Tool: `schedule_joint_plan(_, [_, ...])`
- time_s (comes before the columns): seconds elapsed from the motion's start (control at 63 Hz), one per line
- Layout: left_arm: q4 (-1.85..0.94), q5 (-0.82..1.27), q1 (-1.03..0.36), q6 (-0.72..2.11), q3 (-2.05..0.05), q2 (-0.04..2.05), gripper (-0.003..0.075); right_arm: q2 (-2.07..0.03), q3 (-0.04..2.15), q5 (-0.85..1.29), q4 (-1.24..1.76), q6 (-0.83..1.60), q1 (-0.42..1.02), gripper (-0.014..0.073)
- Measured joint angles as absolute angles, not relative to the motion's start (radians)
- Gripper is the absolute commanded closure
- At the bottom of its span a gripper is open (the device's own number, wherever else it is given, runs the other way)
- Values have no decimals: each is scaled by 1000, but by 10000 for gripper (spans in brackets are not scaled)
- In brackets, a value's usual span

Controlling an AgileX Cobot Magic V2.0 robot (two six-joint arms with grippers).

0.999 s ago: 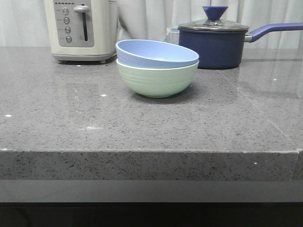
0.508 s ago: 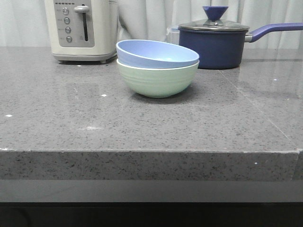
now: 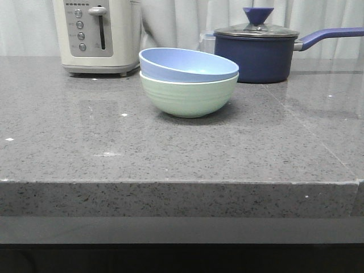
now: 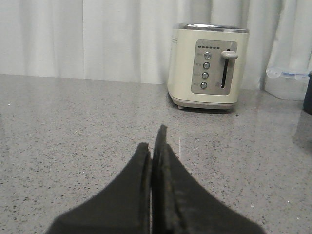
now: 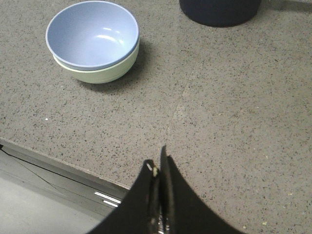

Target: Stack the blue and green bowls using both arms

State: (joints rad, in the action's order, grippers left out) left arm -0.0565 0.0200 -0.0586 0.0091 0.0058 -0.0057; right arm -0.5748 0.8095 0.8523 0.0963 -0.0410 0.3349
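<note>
Change: nothing has shifted on the counter since the earlier frames; both bowls sit as before.
Left gripper (image 4: pixel 153 139): black fingers pressed together, nothing between them, low over the grey speckled stone countertop (image 3: pixel 85 148).
Toaster: cream two-slot toaster (image 3: pixel 98 35) with a grey control panel, far left of the counter.
Blue bowl: round matte pale periwinkle-blue bowl (image 3: pixel 187 64), nested in the green one, tilted, its left rim higher.
Green bowl: round matte pale mint-green bowl (image 3: pixel 189 98), upright on the counter at centre, far side.
Saucepan: dark navy saucepan (image 3: pixel 259 54) with a glass lid, behind and right of the bowls.
Right gripper (image 5: pixel 160 163): fingers closed on nothing, near the front counter edge, well apart from the bowls.
</note>
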Motion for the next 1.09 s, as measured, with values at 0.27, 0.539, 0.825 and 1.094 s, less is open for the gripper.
schedule_joint_plan(0.27, [-63, 15, -22, 9, 6, -6, 740, -575, 809, 852, 96, -41, 335, 657])
schedule_joint_plan(0.539, [-65, 15, -23, 9, 6, -6, 740, -575, 809, 852, 96, -41, 335, 657])
schedule_joint_plan(0.825, [-65, 15, -23, 9, 6, -6, 740, -575, 809, 852, 96, -41, 335, 657])
schedule_joint_plan(1.094, [-65, 15, -23, 9, 6, -6, 740, -575, 809, 852, 96, -41, 335, 657])
